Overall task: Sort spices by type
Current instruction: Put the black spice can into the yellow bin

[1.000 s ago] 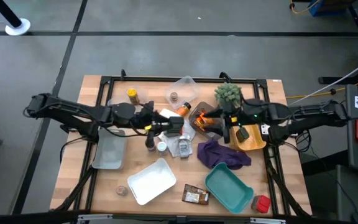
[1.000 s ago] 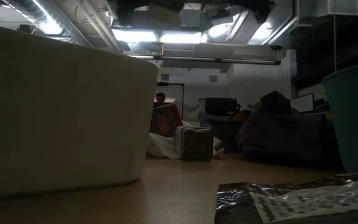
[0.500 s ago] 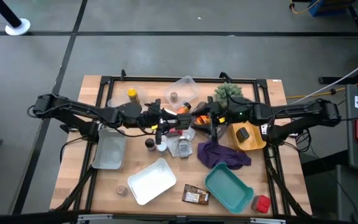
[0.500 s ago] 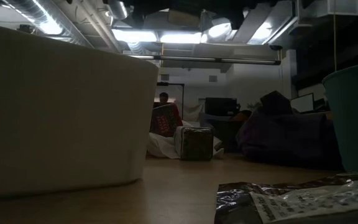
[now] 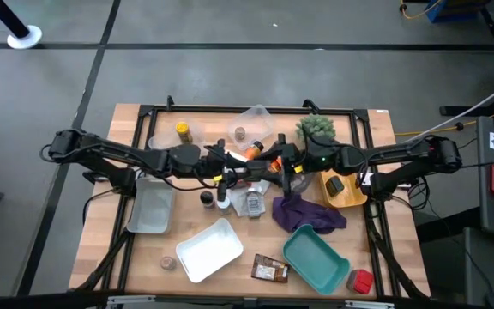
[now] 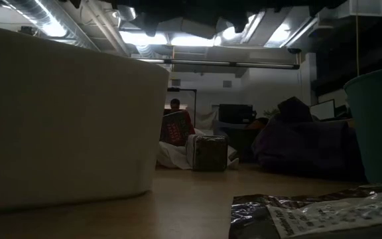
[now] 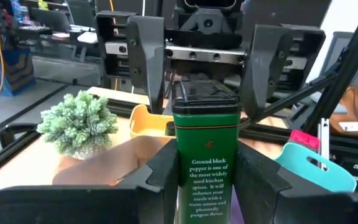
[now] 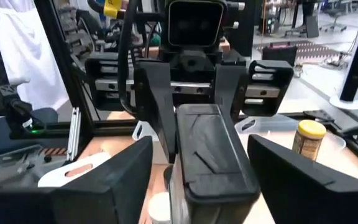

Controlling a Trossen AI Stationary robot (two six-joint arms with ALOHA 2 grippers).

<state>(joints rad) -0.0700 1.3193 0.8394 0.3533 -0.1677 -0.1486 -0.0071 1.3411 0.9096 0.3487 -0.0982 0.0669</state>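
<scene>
Mid-handover above tabletop (image 5: 135, 120) centre: left end effector (image 7: 207, 180) pinches the green black pepper tin (image 7: 205, 163); right end effector (image 8: 197, 180) is spread around its lid, not clamped. Sorting barely started: yellow jar (image 5: 182, 131), brown packet (image 5: 269, 270), red box (image 5: 362, 281) lie scattered.

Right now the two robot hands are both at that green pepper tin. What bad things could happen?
The left gripper holds the green pepper tin while the right gripper's fingers stand open around its top. If the left lets go too early, the tin may drop onto the jars underneath. The arms could also bump, being so close.
</scene>
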